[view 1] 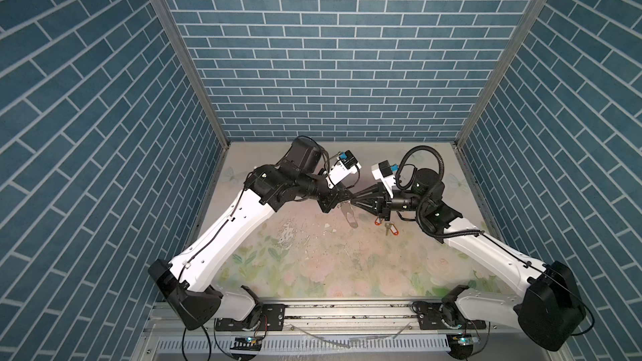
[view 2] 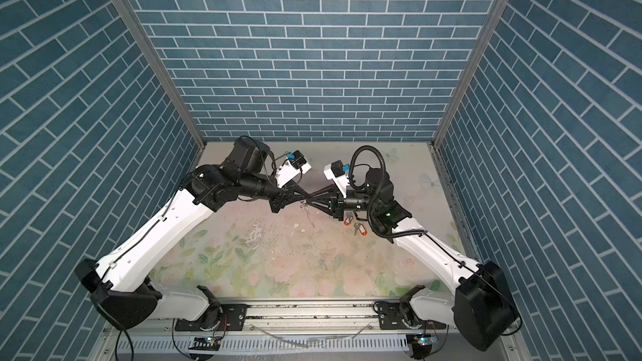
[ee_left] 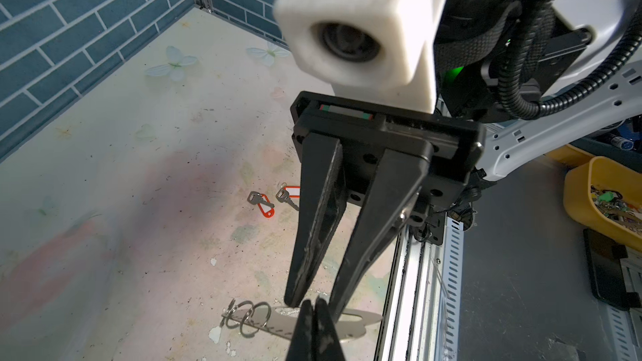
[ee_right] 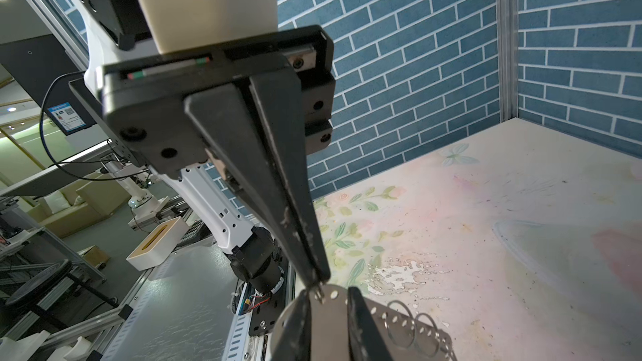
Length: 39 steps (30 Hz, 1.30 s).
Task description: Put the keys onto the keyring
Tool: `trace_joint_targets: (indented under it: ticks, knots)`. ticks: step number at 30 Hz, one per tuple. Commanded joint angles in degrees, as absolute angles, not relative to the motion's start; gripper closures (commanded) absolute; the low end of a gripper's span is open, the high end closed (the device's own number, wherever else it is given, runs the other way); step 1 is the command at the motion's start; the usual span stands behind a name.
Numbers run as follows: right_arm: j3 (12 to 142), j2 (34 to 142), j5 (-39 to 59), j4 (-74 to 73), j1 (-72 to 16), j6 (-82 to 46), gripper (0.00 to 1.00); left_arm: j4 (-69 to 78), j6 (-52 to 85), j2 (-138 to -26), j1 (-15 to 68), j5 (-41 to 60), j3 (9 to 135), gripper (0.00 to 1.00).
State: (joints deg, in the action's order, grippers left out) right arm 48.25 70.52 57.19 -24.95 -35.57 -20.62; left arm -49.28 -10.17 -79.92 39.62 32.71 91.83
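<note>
The left jaws are pinched fully together, their fingertips [ee_right: 315,272] nipping the edge of the keyring [ee_left: 278,324], a flat grey metal strip punched with small holes and carrying several wire rings [ee_left: 250,317] near one end. The right jaws stand only narrowly parted, one finger [ee_right: 298,328] on either side of that pinch point and across the strip's face; whether they press on it cannot be told. In both top views the two sets of jaws meet tip to tip near the middle of the counter [view 1: 312,265], and the keyring [view 1: 349,216] hangs from that point toward 6 o'clock. The keys [view 1: 386,228] lie on the counter at about 4 o'clock from the jaws, just beside each other, each with an orange-red tag; one tag is partly hidden under the right wrist. The counter is a pale floral print with butterflies toward 12 o'clock and a worn, flaking patch [view 2: 255,234] in the centre. Blue brick-pattern walls [view 1: 330,46] close it in at 9, 12 and 3 o'clock, joined by aluminium posts, and a metal rail [view 1: 347,314] at 6 o'clock carries both arm bases.
</note>
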Motion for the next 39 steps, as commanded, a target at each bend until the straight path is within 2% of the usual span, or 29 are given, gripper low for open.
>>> trace_joint_targets:
  ticks: [1,13,20,25,28,35,39]
  knots:
    - [51.06,71.26,58.83,-27.33,-35.68,-20.04,0.82,-48.72,-11.16,-80.24,39.90,34.60,93.34,1.00]
    - [50.90,71.94,60.09,-30.77,-35.95,-22.05,1.00,-47.75,-10.99,-81.21,40.08,35.98,92.99,1.00]
    - [49.84,72.25,60.47,-36.07,-35.98,-25.66,1.00,-46.42,-10.70,-80.57,40.08,35.84,92.09,1.00]
    - [48.70,73.28,60.11,-40.69,-35.95,-28.87,1.00,-42.28,-9.57,-77.18,39.65,34.23,89.86,0.72]
    - [48.12,73.90,59.81,-43.42,-35.97,-30.54,1.00,-38.47,-8.31,-73.90,38.63,33.83,87.49,0.65]
    - [47.29,74.62,59.15,-48.56,-35.69,-33.66,1.00,-28.58,-4.77,-64.00,36.36,31.43,77.22,0.66]
    - [47.20,75.05,59.42,-51.58,-35.52,-35.99,1.00,-19.50,-1.17,-58.71,35.16,31.73,68.64,0.75]
